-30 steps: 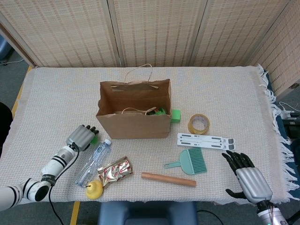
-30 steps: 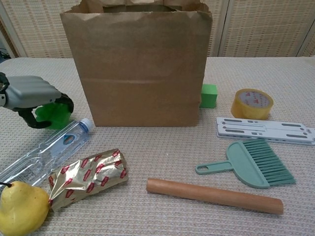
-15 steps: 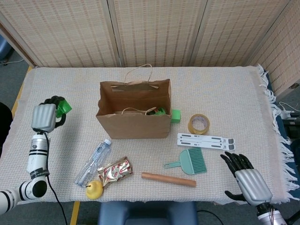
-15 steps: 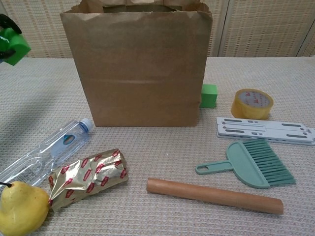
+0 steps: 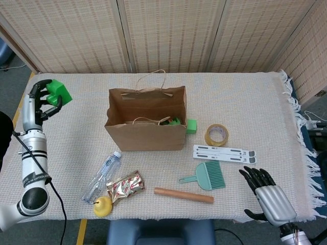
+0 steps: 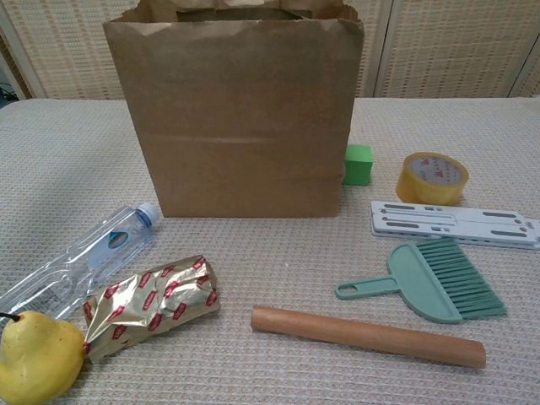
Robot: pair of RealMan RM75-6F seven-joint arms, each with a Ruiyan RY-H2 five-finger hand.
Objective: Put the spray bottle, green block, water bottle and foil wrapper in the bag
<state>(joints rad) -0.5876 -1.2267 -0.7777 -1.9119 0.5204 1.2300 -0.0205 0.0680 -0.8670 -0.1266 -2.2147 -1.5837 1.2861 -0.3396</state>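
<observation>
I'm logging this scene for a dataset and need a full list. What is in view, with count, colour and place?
Paper bag: 1, brown, upright mid-table, green items inside.
Green block: 1, held up at far left by the left hand.
Second green block: 1, beside the bag's right side.
Water bottle: 1, clear, lying front left.
Foil wrapper: 1, gold and red, touching the bottle.
Pear: 1, yellow, front-left corner.
Rolling pin: 1, wooden, front centre.
Hand brush: 1, teal, right of centre.
Tape roll: 1, yellowish, right.
Slotted plate: 1, white, behind the brush.
Left hand: grips block.
Right hand: open, front right.
</observation>
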